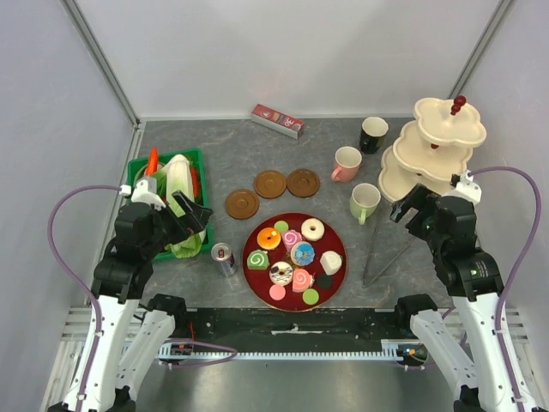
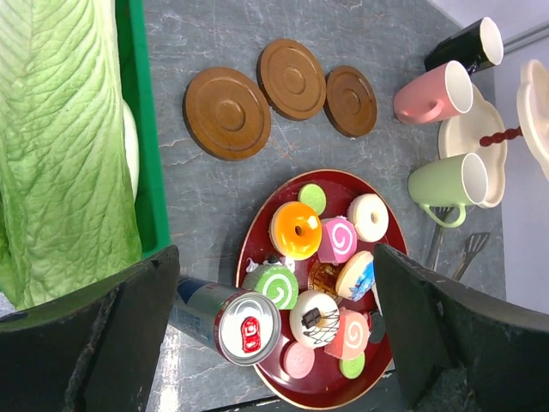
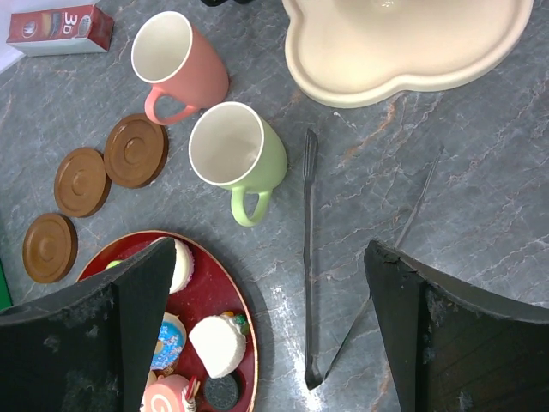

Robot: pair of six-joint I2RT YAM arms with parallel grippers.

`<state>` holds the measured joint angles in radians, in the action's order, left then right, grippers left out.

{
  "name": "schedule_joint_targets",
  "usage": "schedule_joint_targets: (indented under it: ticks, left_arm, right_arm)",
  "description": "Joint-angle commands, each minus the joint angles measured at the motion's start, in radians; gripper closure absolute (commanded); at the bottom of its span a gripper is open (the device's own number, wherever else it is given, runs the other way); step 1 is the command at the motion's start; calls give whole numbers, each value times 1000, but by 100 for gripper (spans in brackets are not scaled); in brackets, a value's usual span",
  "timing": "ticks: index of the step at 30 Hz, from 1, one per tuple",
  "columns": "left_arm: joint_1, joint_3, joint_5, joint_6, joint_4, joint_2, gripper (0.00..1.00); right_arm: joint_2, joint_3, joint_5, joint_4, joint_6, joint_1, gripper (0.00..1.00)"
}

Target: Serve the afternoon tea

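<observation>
Both hands hang wide open, empty: left hand (image 1: 171, 204), right hand (image 1: 414, 209). Colourful toy pastries (image 1: 302, 254) lie on the dark red round tray (image 1: 334, 243), central on the grey worktop (image 1: 343, 137). I'd lower the right hand squarely over the thin metal tongs (image 3: 307, 257).

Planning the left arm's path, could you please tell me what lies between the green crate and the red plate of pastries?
A small drink can sits there on the table; the top and left wrist views both show it.
</observation>
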<state>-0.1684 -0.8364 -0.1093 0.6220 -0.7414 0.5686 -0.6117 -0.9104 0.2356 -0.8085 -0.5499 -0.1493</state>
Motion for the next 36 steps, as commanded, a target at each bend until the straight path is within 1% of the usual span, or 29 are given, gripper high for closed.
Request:
schedule_joint_targets:
  ticks: [1,5,11,16,19,23,27,31,36]
  left_arm:
    - [6,-4,-23,-42,57,1,1]
    - [4,0,-18,-42,57,-1,1]
    - [4,5,-20,-25,76,2,1]
    - [6,6,10,-10,92,16,1]
    - [6,31,5,7,132,16,1]
    - [6,60,3,13,174,25,1]
    - [6,63,-9,13,177,46,1]
    - [6,82,-26,18,192,51,1]
    - [7,88,-27,22,200,43,1]
  right_arm:
    - [-5,-4,24,-8,-15,1,2]
    - [-34,-16,59,-30,-39,1,2]
    - [-36,-12,13,-49,-31,1,2]
    - [-60,-30,73,-193,-27,1,2]
    - [-68,-24,68,-262,-74,2,2]
    - [-72,34,47,-267,-143,2,2]
    - [-114,122,-19,-223,-179,1,2]
    - [-164,217,-41,-156,-194,1,2]
    - [-214,314,-111,-15,-200,-3,2]
